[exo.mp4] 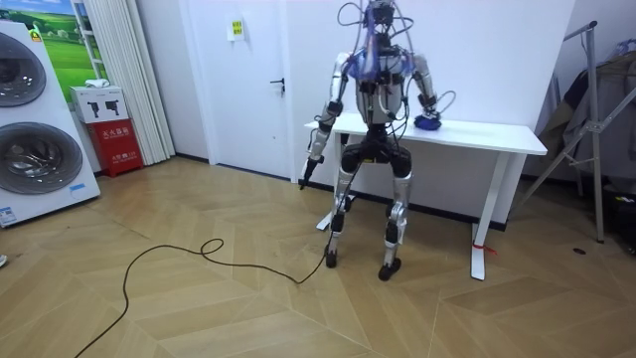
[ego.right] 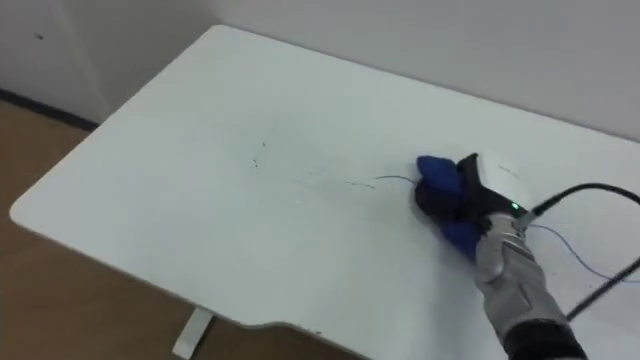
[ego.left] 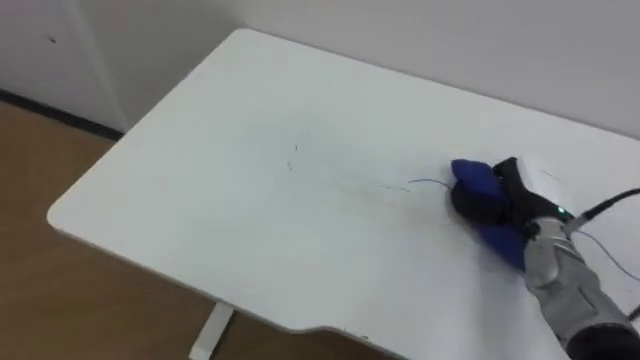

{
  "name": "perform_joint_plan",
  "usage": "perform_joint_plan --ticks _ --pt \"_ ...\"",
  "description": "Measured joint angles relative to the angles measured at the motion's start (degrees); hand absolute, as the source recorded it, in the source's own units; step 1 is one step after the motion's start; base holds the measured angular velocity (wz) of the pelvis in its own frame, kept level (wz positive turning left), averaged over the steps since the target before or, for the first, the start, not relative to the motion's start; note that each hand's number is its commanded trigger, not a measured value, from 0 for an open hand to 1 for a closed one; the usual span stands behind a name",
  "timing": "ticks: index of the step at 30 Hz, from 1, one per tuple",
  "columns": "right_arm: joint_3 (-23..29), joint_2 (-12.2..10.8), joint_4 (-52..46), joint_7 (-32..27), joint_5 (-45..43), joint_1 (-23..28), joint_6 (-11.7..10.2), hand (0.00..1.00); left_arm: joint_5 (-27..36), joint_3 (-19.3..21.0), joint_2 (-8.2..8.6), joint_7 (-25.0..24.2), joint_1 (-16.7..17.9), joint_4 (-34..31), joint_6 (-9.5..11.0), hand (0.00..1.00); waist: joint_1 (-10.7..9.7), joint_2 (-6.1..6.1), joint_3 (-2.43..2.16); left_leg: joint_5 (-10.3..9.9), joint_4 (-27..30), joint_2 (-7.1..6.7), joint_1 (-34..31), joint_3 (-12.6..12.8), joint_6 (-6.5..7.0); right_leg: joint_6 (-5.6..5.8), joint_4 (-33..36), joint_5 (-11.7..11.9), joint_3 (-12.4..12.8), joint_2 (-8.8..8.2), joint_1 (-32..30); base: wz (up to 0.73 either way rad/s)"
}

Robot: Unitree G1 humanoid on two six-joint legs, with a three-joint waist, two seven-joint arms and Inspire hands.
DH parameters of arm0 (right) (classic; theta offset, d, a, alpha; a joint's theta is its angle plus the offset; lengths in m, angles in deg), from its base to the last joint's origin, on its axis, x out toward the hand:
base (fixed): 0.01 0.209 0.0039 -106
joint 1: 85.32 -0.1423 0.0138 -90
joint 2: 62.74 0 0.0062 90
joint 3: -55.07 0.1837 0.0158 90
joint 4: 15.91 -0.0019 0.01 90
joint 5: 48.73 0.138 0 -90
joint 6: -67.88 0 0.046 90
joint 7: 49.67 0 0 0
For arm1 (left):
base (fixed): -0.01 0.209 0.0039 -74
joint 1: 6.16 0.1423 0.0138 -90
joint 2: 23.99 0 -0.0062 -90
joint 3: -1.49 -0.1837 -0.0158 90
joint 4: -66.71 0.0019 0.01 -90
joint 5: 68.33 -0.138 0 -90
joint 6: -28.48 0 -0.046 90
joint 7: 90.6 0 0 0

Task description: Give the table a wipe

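- Here, the blue cloth [ego.left: 470, 176] lies bunched on the white table [ego.left: 220, 210] under the right hand [ego.left: 492, 202], whose dark fingers [ego.left: 468, 206] curl over it and press it down (blue shows both past the fingertips and back beside the wrist).
- Just beyond the fingertips, a thin dark line [ego.left: 425, 182] runs across the tabletop; a smaller mark [ego.left: 292, 162] sits well apart, farther left.
- The left hand [exo.mp4: 310, 169] hangs beside the table's edge; its grip cannot be told.
- The robot stands upright at the table, facing the wall.
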Motion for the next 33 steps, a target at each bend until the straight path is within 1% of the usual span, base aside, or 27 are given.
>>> perform_joint_plan --ticks 1,2,3,5,7,8,9,10,12,13,15,16,17,18,19,20,21,22,23,24,25,27,28,29,31,32,33 --pt "1.7 0.5 0.3 -0.6 0.7 0.9 -0.7 1.0 -0.2 0.8 0.05 -0.2 0.8 0.2 -0.1 0.0 0.0 0.16 -0.05 0.1 -1.0 -0.48 0.6 0.0 0.14 -0.04 -0.5 0.0 0.9 0.33 0.2 0.22" --pt "4.6 1.4 0.8 -1.6 1.1 2.3 -1.5 1.0 -1.1 3.2 0.58 -0.4 1.9 0.7 -0.2 0.0 0.0 0.28 -0.2 0.2 -3.1 -1.52 1.8 -0.1 0.3 -0.09 -1.1 0.0 2.7 0.77 0.2 0.0" --pt "6.4 2.0 1.2 -2.4 1.2 3.3 -2.2 1.0 -1.3 6.0 1.24 -0.3 2.4 1.9 -0.2 0.0 0.0 0.38 -0.19 0.4 -5.4 -2.75 3.1 -0.1 0.55 -0.07 -1.4 0.1 3.5 0.72 0.0 -0.11" --pt "8.0 2.5 1.1 -2.9 1.1 4.5 -2.8 1.0 -1.3 8.7 1.87 -0.2 2.4 2.1 -0.3 0.0 0.0 0.24 -0.28 0.7 -8.3 -3.39 4.6 -0.3 0.84 0.06 -2.2 0.4 4.2 0.81 0.0 -0.2" --pt "8.4 2.5 0.6 -3.1 1.1 4.9 -2.6 1.0 -1.1 8.7 1.86 -0.3 1.4 2.0 -0.3 0.0 -0.4 -0.12 -0.51 0.7 -8.8 -3.92 4.8 -0.4 0.84 0.47 -2.6 0.8 4.5 0.57 -0.1 -0.12" --pt "8.1 2.3 0.1 -3.0 0.9 4.9 -1.9 1.0 -1.0 8.6 1.87 -0.3 0.2 1.8 -0.3 0.0 -0.3 -0.51 -0.67 0.7 -9.0 -4.06 4.7 -0.4 0.85 0.67 -3.4 1.3 4.5 0.57 0.0 -0.04" --pt "6.7 1.9 -0.2 -3.3 0.9 4.4 -0.6 1.0 -1.4 8.5 1.87 -0.2 -2.3 0.7 -0.5 0.0 -0.3 -0.56 -0.88 0.7 -9.3 -4.12 4.6 -0.4 0.86 0.75 -4.1 2.0 4.5 0.69 0.0 -0.06" --pt "6.1 1.7 -0.2 -3.3 0.8 4.0 0.1 1.0 -1.4 8.5 1.86 -0.2 -3.6 0.1 -0.5 0.0 0.0 -0.93 -0.73 0.7 -9.4 -4.13 4.7 -0.4 0.86 0.74 -4.1 2.1 4.5 0.67 0.0 -0.08" --pt "0.9 0.5 -2.5 -2.2 -0.9 2.0 3.3 1.0 -0.1 6.4 1.49 1.2 -7.7 -0.9 -0.1 0.0 0.6 -2.43 -0.68 0.7 -10.2 -4.15 5.0 -0.4 0.84 0.49 -3.6 2.7 4.5 0.75 -0.8 -0.27" --pt "-1.0 0.3 -3.3 -1.6 -1.6 1.2 3.7 1.0 0.4 5.6 1.61 1.4 -8.6 -0.9 0.1 0.0 0.8 -2.52 -0.64 0.7 -10.4 -4.15 5.2 -0.5 0.83 0.48 -3.6 2.8 4.5 0.77 -1.0 -0.48" --pt "-10.4 -1.1 -6.8 0.5 -4.2 -3.5 5.0 1.0 1.0 1.4 2.26 1.4 -11.9 -1.9 0.8 0.0 2.7 -2.82 -0.66 0.7 -11.5 -4.15 5.5 -0.8 0.83 0.27 -3.1 3.7 4.6 0.79 -2.3 -0.58" --pt "-12.9 -1.8 -6.9 1.0 -5.2 -5.5 4.9 1.0 1.8 0.3 2.25 1.3 -12.4 -2.2 1.2 0.0 3.4 -2.88 -0.63 0.7 -11.7 -4.15 5.6 -1.0 0.81 0.17 -3.1 4.0 4.6 0.86 -2.8 -0.47" --pt "-16.9 -3.2 -6.9 2.1 -6.4 -8.8 4.3 1.0 2.9 -1.4 2.29 1.1 -13.1 -2.6 2.2 0.0 4.2 -3.0 -0.42 0.8 -11.9 -4.15 5.3 -1.8 0.78 0.11 -3.3 4.4 4.4 0.96 -3.3 -0.1" --pt "-18.6 -3.8 -6.9 3.0 -6.7 -10.6 2.8 1.0 3.6 -2.2 2.34 0.7 -13.4 -3.3 2.9 0.0 4.9 -3.37 -0.32 0.8 -11.9 -4.16 4.5 -2.2 0.78 0.25 -3.8 4.7 3.6 0.93 -3.5 0.09" --pt "-18.8 -3.8 -6.8 3.1 -6.8 -11.1 2.0 1.0 3.9 -2.4 2.32 0.6 -13.5 -3.8 2.9 0.0 5.4 -3.68 -0.19 0.8 -11.9 -4.16 4.2 -2.5 0.79 0.29 -4.3 5.0 3.1 0.91 -3.7 0.27" --pt "-18.7 -3.8 -6.3 3.0 -6.8 -11.9 1.7 1.0 4.0 -2.4 2.02 0.5 -13.1 -4.1 2.7 0.0 7.1 -4.24 -0.05 0.8 -11.9 -4.25 3.5 -3.2 0.86 0.37 -4.9 5.2 2.0 0.81 -3.7 0.43" --pt "-18.4 -3.8 -4.6 2.4 -6.9 -12.4 1.4 1.0 3.7 -2.4 1.25 0.5 -11.6 -4.1 2.2 0.0 7.4 -4.55 -0.01 0.9 -11.8 -4.46 2.8 -4.9 0.99 0.62 -6.1 5.4 0.4 0.8 -2.7 0.52" --pt "-17.9 -3.8 -3.8 2.0 -6.9 -12.3 1.3 1.0 3.7 -2.1 0.95 0.5 -10.8 -4.1 2.0 0.0 7.4 -4.82 -0.11 0.9 -11.7 -4.58 2.5 -5.7 1.07 0.71 -6.5 5.5 -0.5 0.64 -2.3 0.7" --pt "-16.6 -3.7 -1.3 0.8 -6.3 -12.0 0.8 1.0 3.5 -1.5 0.28 0.2 -9.0 -3.8 1.4 0.0 7.3 -5.0 -0.07 0.9 -11.7 -4.84 2.1 -7.3 1.08 0.9 -7.4 5.6 -2.4 0.54 -1.2 0.64" --pt "-14.7 -3.6 0.8 -1.0 -5.0 -11.1 0.0 1.0 3.1 -0.7 -0.4 0.0 -7.0 -3.7 0.7 0.0 7.2 -4.98 -0.01 0.9 -11.6 -4.98 1.8 -8.3 1.09 1.06 -8.4 5.7 -3.7 0.57 -0.4 0.58" --pt "-13.7 -3.6 1.4 -1.9 -4.8 -10.5 -0.3 1.0 2.9 0.0 -0.52 -0.1 -6.5 -3.6 0.5 0.0 7.2 -4.98 0.02 0.9 -11.6 -5.03 1.8 -8.7 1.09 1.12 -8.7 5.7 -4.3 0.58 0.1 0.54" --pt "-9.1 -3.5 2.4 -4.7 -4.2 -7.0 -1.1 1.0 1.9 2.0 -0.45 -0.7 -4.1 -2.1 0.3 0.0 5.8 -4.55 0.29 0.9 -10.9 -5.74 1.4 -11.2 1.12 1.62 -9.9 5.6 -7.7 0.3 2.5 0.63" --pt "-8.1 -3.4 2.4 -5.4 -3.9 -6.0 -1.3 1.0 1.7 2.1 -0.35 -0.9 -3.6 -2.1 0.1 0.0 5.8 -4.39 0.33 0.9 -10.6 -5.88 1.3 -11.2 1.13 1.75 -10.0 5.5 -8.3 0.14 2.9 0.53" --pt "-6.6 -3.4 2.9 -6.2 -3.3 -5.0 -1.7 1.0 1.4 2.2 0.02 -1.4 -2.8 -2.1 0.1 0.0 5.7 -3.98 0.23 1.0 -10.4 -6.09 1.3 -11.3 1.22 1.95 -10.0 5.4 -9.0 -0.06 3.5 0.28" --pt "-5.5 -3.2 3.8 -6.3 -3.0 -5.1 -1.9 1.0 1.4 2.2 1.07 -1.6 -2.6 -2.1 0.1 0.0 5.8 -3.58 -0.28 1.2 -10.6 -6.3 1.3 -11.3 1.54 2.01 -9.8 5.3 -9.4 -0.36 3.6 0.15" --pt "-5.4 -3.2 4.2 -6.1 -3.0 -5.8 -1.4 1.0 1.4 1.9 1.49 -1.6 -2.8 -2.1 0.1 0.0 6.1 -3.09 -0.26 1.3 -10.7 -6.34 1.3 -11.4 1.63 2.04 -9.7 5.3 -9.4 -0.46 3.6 0.0" --pt "-5.6 -3.1 4.7 -5.7 -3.0 -6.7 -1.0 1.0 1.4 1.7 1.61 -1.7 -3.7 -2.1 0.1 0.0 6.5 -3.04 -0.29 1.3 -10.7 -6.36 1.3 -11.4 1.65 2.04 -9.6 5.3 -9.4 -0.5 3.5 0.0"
